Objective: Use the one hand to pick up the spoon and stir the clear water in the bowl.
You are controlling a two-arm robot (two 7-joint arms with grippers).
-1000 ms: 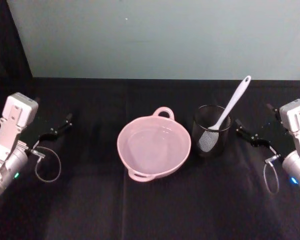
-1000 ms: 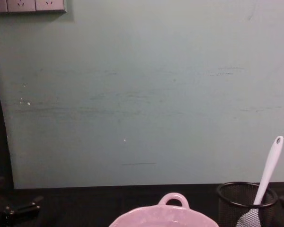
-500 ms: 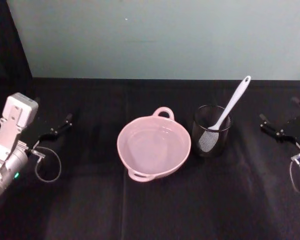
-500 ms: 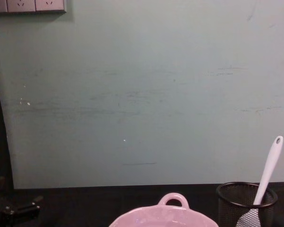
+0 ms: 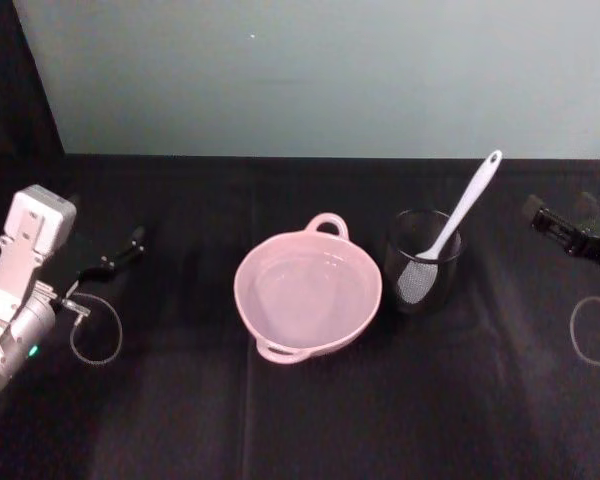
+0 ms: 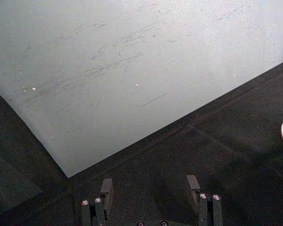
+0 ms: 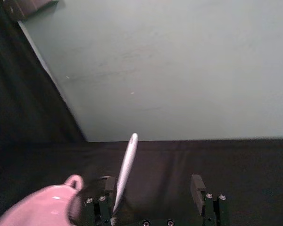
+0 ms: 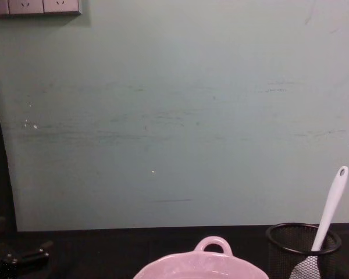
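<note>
since 1 s ago the right gripper (image 5: 558, 222) has swung out toward the right edge of the head view & further back over the table (image 5: 280, 420); bowl, cup & spoon haven't shifted, and the left arm is in the same spot. the right gripper is now well apart from the black mesh cup (image 5: 392, 282), off to its right. right wrist view shows its jaws spread wide w/ black cloth btwn them, and the spoon handle rising beyond one finger (image 7: 110, 184). the spoon (image 5: 462, 212) stands in the cup, blade down inside the mesh, handle leaning up & to the right, w/ the hole at the tip. the cup sits just beside the pink bowl (image 5: 242, 290), on the bowl's right; can't tell if they touch. the clear water (image 5: 305, 295) lies in the bowl as a faint sheen. the bowl is mid-table, w/ one loop handle on the far rim & one on the near rim. the left gripper (image 5: 122, 252) is parked at the table's left side, well apart from the bowl. left wrist view shows its jaws spread too.
</note>
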